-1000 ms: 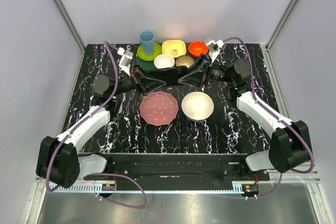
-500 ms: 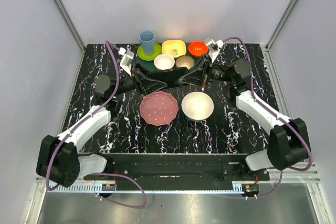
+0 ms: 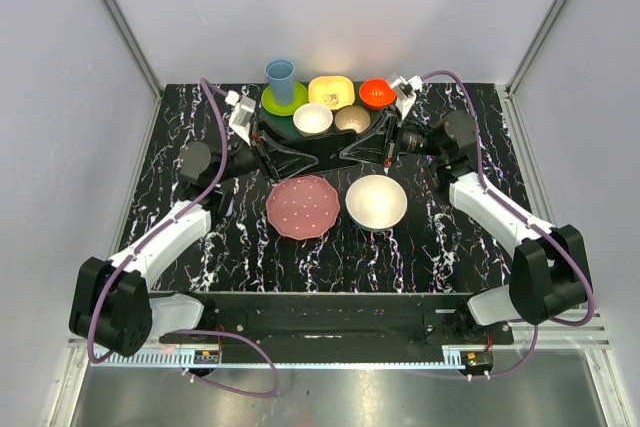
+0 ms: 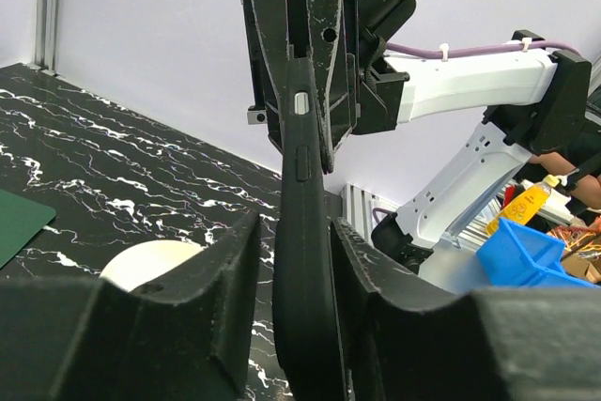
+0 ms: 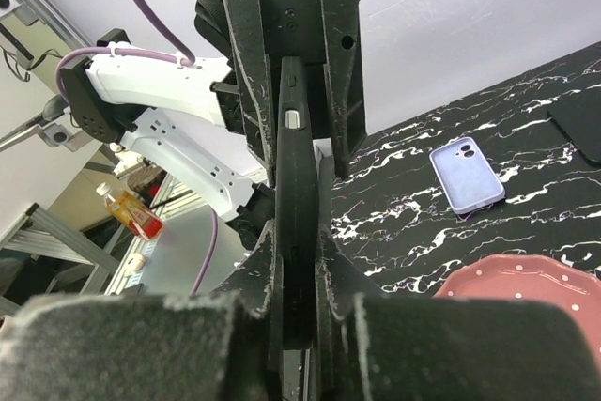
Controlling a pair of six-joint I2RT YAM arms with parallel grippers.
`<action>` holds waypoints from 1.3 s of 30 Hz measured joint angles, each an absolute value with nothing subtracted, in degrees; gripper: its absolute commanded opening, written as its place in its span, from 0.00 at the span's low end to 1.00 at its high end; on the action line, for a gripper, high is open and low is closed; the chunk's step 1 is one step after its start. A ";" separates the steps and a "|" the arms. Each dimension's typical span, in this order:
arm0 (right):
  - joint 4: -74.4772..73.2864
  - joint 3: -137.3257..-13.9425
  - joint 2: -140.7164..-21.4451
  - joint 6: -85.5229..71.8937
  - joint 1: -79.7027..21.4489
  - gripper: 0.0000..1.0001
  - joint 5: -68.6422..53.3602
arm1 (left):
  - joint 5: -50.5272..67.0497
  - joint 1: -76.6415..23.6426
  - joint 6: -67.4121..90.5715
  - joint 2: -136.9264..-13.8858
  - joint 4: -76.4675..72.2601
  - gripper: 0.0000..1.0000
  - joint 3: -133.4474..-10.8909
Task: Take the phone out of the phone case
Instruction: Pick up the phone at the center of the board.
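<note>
Right gripper [image 5: 296,265]: clamped on one end of the phone [image 5: 295,185], fingers pressed to both faces.
Left gripper [image 4: 299,265]: around the phone's other end, jaws parted; a slit shows between the left finger [image 4: 235,274] and the phone, so the hold is loose at best.
Phone: still in its case, edge-on to both wrist cameras, side buttons showing. It is raised above the table [image 3: 450,237] and spans the two grippers, close to the far edge and in front of the dishes.
Case [image 5: 467,176]: black, still around the phone. A lavender thing is lying flat on the table to the left of the pink plate [image 3: 303,207], well apart from the phone. I cannot make it out from the top camera.
Middle of table: pink plate and a white bowl [image 3: 376,202] side by side, just on the near side of the grippers.
Far edge: blue cup [image 3: 280,77] on a green plate [image 3: 292,101], yellow dish [image 3: 331,92], orange bowl [image 3: 377,93], small white bowl [image 3: 313,118] and tan bowl [image 3: 350,117].
</note>
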State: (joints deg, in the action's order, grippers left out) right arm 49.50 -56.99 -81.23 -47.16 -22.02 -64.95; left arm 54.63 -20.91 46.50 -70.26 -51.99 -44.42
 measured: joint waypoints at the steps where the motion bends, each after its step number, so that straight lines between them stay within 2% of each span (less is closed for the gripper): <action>1: 49.28 -56.99 -81.23 -47.16 -22.02 0.00 -64.95 | 54.65 -20.95 46.30 -70.26 -51.88 0.29 -44.42; 7: 47.68 -56.99 -81.23 -45.87 -22.02 0.00 -63.99 | 54.70 -21.34 45.54 -70.28 -49.74 0.12 -44.80; 9: 47.79 -56.99 -81.21 -44.16 -21.98 0.00 -64.03 | 54.70 -21.45 46.00 -70.28 -48.40 0.00 -45.17; 11: 47.66 -56.99 -81.19 -43.51 -21.93 0.02 -64.01 | 54.74 -21.47 45.80 -70.26 -47.11 0.00 -45.65; 13: 46.85 -57.10 -81.17 -42.76 -21.89 0.16 -63.94 | 54.78 -21.50 45.23 -70.28 -46.06 0.00 -46.00; 14: 46.19 -57.32 -81.17 -42.22 -21.85 0.27 -63.96 | 54.76 -21.50 44.99 -70.26 -45.76 0.00 -46.02; 16: 44.21 -57.98 -81.14 -41.45 -21.85 0.36 -64.10 | 54.68 -21.47 44.40 -70.26 -45.50 0.00 -46.02; 17: 43.27 -58.24 -81.08 -41.32 -21.85 0.46 -63.88 | 54.68 -21.50 43.31 -70.26 -45.36 0.00 -46.09; 21: 40.49 -59.00 -79.85 -40.77 -21.87 0.58 -63.72 | 54.81 -21.63 39.81 -70.26 -41.85 0.00 -46.15; 39: 38.02 -64.29 -77.89 -40.99 -18.59 0.62 -63.96 | 56.60 -18.68 40.40 -68.58 -44.71 0.00 -46.35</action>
State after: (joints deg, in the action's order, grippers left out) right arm 38.02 -64.29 -77.89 -40.99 -18.59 -63.96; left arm 56.60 -18.68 40.40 -68.58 -44.71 -46.35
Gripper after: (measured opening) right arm 0.613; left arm 0.169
